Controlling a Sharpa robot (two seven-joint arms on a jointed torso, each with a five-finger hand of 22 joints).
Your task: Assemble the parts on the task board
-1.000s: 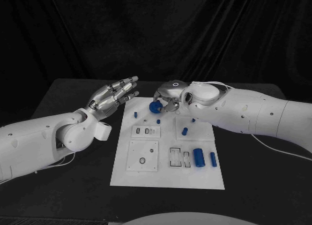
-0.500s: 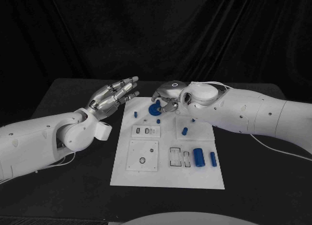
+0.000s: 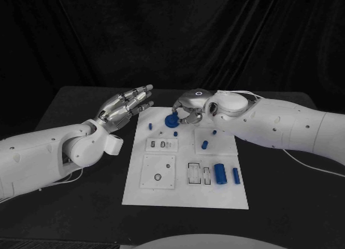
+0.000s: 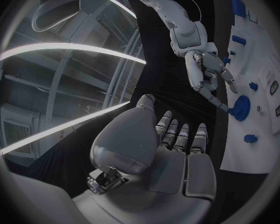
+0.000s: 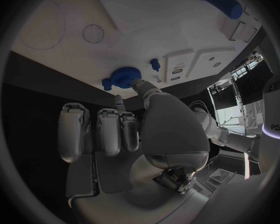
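The white task board [image 3: 184,197] lies in the middle of the table. A round blue toothed disc [image 3: 172,121] sits at the board's far end. My right hand [image 3: 189,106] is at it with fingers curled. In the right wrist view one fingertip [image 5: 137,84] touches the disc [image 5: 122,77] at its edge, and the other fingers stay clear of it. In the left wrist view the disc [image 4: 241,107] lies flat on the board [image 4: 264,64] below my right hand [image 4: 205,69]. My left hand [image 3: 126,106] is raised left of the board, fingers straight and holding nothing.
Small blue pegs [image 3: 150,126] [image 3: 204,145] stand on the board's far half. Two long blue cylinders [image 3: 219,174] [image 3: 235,176] lie at its right side, next to rectangular slots [image 3: 193,174]. A round hole [image 3: 157,177] sits at the near left.
The right hand has just begun to open at the blue disc on the board's far end. The left hand has stayed still.
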